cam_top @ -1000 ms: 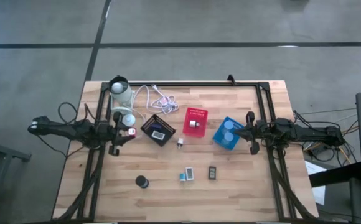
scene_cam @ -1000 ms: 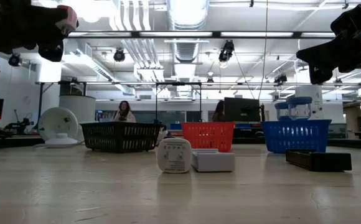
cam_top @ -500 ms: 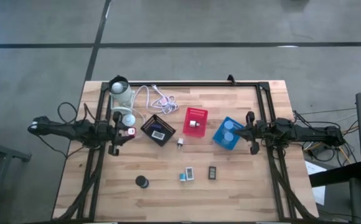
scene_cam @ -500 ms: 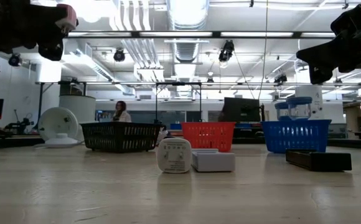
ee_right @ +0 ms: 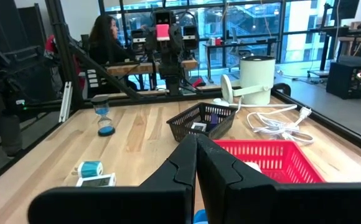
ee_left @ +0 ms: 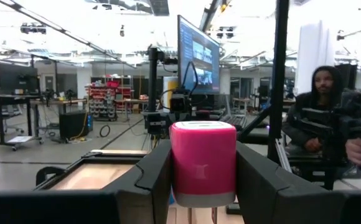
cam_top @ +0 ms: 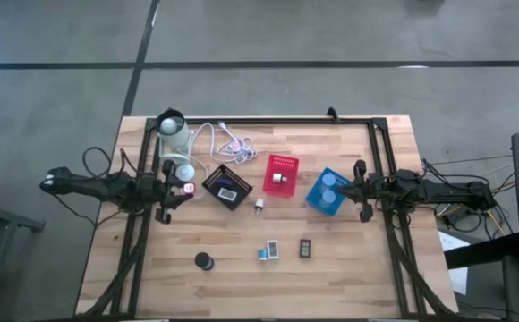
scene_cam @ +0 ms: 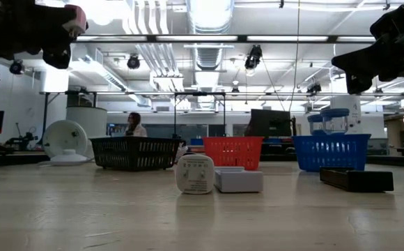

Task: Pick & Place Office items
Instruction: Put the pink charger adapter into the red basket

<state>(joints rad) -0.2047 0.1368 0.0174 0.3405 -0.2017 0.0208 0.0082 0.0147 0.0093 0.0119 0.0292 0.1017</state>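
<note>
My left gripper (cam_top: 186, 190) hangs above the table's left side, beside the lamp, shut on a pink block (ee_left: 203, 163) with a pale base. My right gripper (ee_right: 196, 148) is shut and holds nothing, hovering level at the right next to the blue bin (cam_top: 328, 191), which holds two pale-blue round pieces. A small white piece (cam_top: 259, 206) lies mid-table. Near the front lie a black-topped piece (cam_top: 204, 260), teal and white blocks (cam_top: 268, 252) and a black block (cam_top: 305, 248). My left gripper pinches the pink block by its two opposite upright sides (ee_left: 178, 163) between its two fingers. The fingers come in level, pointing toward the table's right. The block stands upright in the hold, lifted well clear of the table.
A black bin (cam_top: 227, 186) and a red bin (cam_top: 281, 175) stand between the arms, each with small items inside. A white lamp (cam_top: 174, 134) and its cable (cam_top: 228, 141) lie at the far left. A black frame (cam_top: 268, 121) runs along the table's edges. People show in the room beyond.
</note>
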